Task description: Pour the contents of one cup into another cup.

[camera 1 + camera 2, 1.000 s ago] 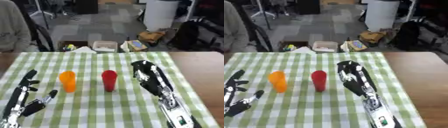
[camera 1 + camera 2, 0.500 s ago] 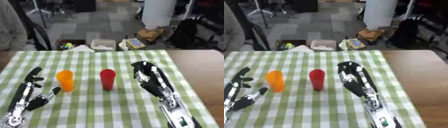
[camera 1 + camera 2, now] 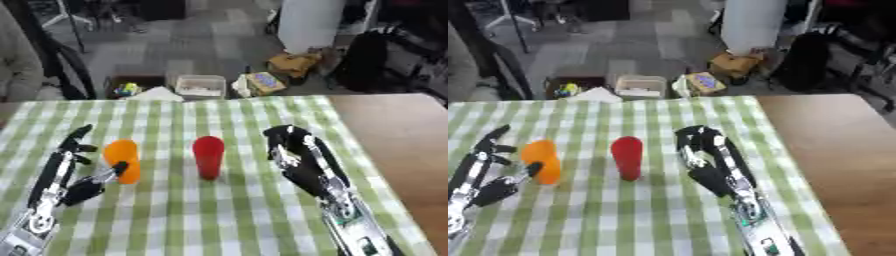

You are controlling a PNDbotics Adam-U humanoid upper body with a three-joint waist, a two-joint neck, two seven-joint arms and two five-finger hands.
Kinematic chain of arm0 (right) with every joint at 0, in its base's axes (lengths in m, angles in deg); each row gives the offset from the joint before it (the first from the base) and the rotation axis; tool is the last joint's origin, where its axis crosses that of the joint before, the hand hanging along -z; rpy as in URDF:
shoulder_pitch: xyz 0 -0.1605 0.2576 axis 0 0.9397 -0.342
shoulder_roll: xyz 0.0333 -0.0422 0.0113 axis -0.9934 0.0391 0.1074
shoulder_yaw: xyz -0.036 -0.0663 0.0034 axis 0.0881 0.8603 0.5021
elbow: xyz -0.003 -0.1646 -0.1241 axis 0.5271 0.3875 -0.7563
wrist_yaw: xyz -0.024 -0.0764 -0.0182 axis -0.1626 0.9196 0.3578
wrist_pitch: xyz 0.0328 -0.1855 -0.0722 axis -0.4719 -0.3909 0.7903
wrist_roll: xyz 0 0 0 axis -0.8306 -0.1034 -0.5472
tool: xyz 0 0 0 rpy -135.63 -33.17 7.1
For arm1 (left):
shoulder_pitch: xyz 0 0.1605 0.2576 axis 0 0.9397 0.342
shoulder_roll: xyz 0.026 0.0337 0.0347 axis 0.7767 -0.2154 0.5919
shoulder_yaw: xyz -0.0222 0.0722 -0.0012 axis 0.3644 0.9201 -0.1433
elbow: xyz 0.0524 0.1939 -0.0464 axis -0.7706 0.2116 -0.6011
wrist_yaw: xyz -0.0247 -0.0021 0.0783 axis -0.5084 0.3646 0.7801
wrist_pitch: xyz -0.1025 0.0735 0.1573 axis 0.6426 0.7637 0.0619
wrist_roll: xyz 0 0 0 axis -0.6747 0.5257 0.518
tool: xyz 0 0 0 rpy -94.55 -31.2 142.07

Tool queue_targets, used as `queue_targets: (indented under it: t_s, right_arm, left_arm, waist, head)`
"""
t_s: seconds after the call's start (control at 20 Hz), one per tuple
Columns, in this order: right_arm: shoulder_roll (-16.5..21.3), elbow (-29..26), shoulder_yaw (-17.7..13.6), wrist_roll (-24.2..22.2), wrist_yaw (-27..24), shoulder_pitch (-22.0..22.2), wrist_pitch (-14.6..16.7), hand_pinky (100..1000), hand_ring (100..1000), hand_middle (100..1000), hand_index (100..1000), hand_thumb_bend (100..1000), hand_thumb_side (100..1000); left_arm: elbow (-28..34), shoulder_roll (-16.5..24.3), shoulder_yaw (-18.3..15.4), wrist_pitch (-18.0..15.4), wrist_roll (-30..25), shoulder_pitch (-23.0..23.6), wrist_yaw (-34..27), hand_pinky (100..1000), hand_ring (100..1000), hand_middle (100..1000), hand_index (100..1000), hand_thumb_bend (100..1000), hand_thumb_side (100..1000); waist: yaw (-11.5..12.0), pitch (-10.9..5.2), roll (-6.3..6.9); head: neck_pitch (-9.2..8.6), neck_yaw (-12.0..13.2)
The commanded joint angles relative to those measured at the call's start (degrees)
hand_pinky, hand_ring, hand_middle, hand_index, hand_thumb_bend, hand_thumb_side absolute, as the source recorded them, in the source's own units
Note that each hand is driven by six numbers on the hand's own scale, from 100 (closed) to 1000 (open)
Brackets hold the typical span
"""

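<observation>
An orange cup (image 3: 122, 161) and a red cup (image 3: 208, 157) stand upright on the green-and-white checked tablecloth (image 3: 192, 220), the orange one to the left. My left hand (image 3: 63, 172) is open right beside the orange cup, with its thumb reaching in front of the cup's base and its fingers stretched up along the cup's left side. My right hand (image 3: 297, 160) is half closed to the right of the red cup, a small gap away, with its fingers pointing to the far side.
Bare brown tabletop (image 3: 411, 145) lies to the right of the cloth. Beyond the far table edge are boxes (image 3: 199, 85) and bags on the floor, a white cylinder (image 3: 308, 25) right of centre and a chair at the left.
My left hand has moved right, closing in on the orange cup. The whole picture has shifted a little, so the camera has tilted. My right hand has barely moved.
</observation>
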Motion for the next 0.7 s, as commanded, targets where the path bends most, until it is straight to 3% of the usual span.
queue_targets:
  t_s: [0.05,0.7]
  right_arm:
    - [0.1,-0.8,0.1,-0.3,-0.5,-0.9,0.1,579,452,339,697,100,616]
    - [0.1,-0.8,0.2,-0.5,-0.6,-1.0,0.1,580,452,338,697,100,618]
  left_arm:
    - [-0.6,1.6,0.2,0.1,0.1,-1.9,1.4,628,746,923,1000,676,612]
    - [-3.3,1.7,0.1,0.9,1.5,-3.1,5.7,638,751,917,1000,715,648]
  waist:
    - [-0.2,-0.75,0.25]
    - [-1.3,-0.05,0.56]
  head:
    - [-0.63,0.3]
    - [-1.15,0.4]
